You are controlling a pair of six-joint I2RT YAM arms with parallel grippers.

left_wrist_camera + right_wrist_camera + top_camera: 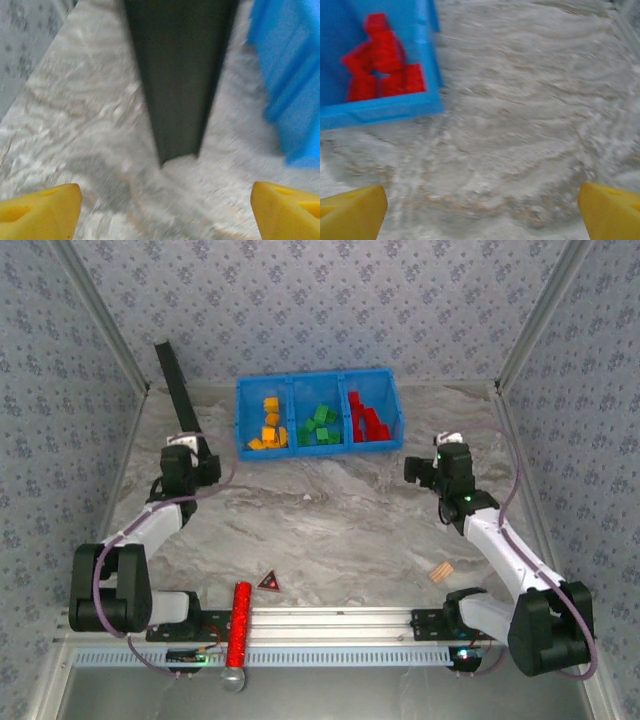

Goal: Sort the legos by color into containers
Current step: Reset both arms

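Observation:
The blue tray of containers (290, 452) stands at the back of the table with three compartments. Yellow-orange legos (270, 425) fill its left one, green legos (320, 427) the middle, red legos (368, 420) the right. My left gripper (190, 445) hovers left of the tray, open and holding nothing. In its wrist view the left gripper (165, 200) has bare table between its fingers, and the tray's corner (295, 75) is at the right. My right gripper (440, 450) is right of the tray, open and holding nothing. The right wrist view shows the right gripper (482, 200), the tray rim (380, 110) and the red legos (382, 65) at upper left.
A dark flat bar (175, 385) leans at the back left, straight ahead of my left gripper as the same bar (180, 75). A dark triangle with a red centre (268, 582) and a red glittery cylinder (239, 625) lie near the front. A tan wooden block (441, 571) is front right.

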